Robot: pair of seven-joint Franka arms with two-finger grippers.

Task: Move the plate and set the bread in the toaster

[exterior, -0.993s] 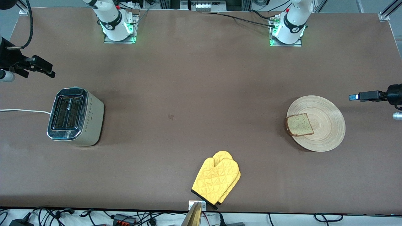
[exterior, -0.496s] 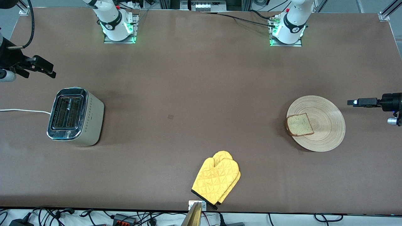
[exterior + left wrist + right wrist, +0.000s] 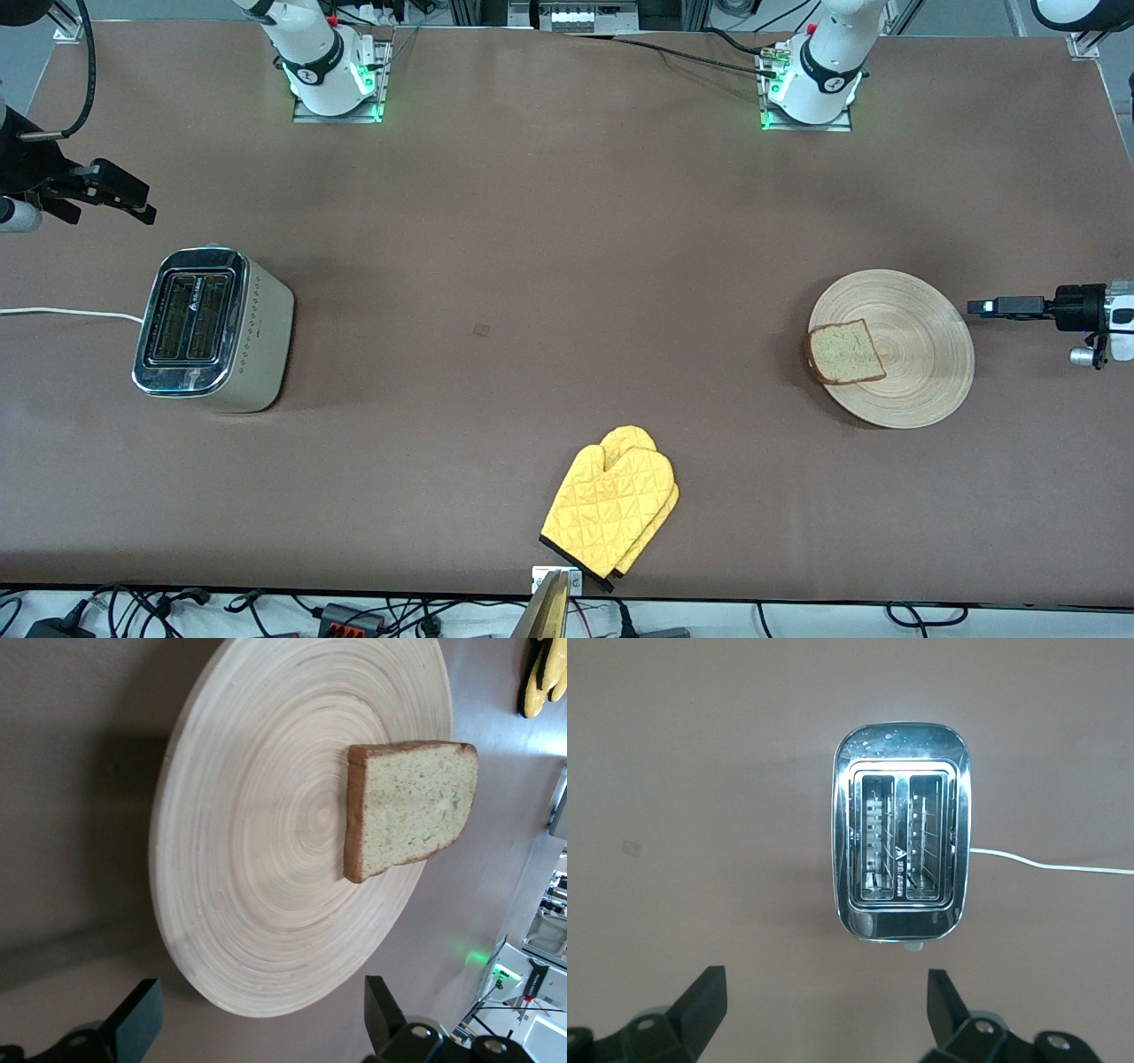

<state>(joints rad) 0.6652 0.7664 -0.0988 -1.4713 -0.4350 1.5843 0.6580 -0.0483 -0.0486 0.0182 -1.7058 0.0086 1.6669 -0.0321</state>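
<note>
The plate (image 3: 912, 354) lies on the bench (image 3: 549, 221) toward the left arm's end, with the bread (image 3: 845, 353) on its edge toward the toaster (image 3: 213, 330). The left gripper (image 3: 979, 307) hangs just beside the plate's rim, fingers spread wide and empty. The right gripper (image 3: 133, 202) hovers high above the bench near the toaster, also wide and empty. A yellow oven mitt (image 3: 611, 509) lies nearest the front camera.

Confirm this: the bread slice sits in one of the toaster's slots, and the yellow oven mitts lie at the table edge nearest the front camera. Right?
Not quite. The bread lies on the plate, as the front view shows; the toaster slots are empty in the right wrist view. The mitts part is correct.
</note>
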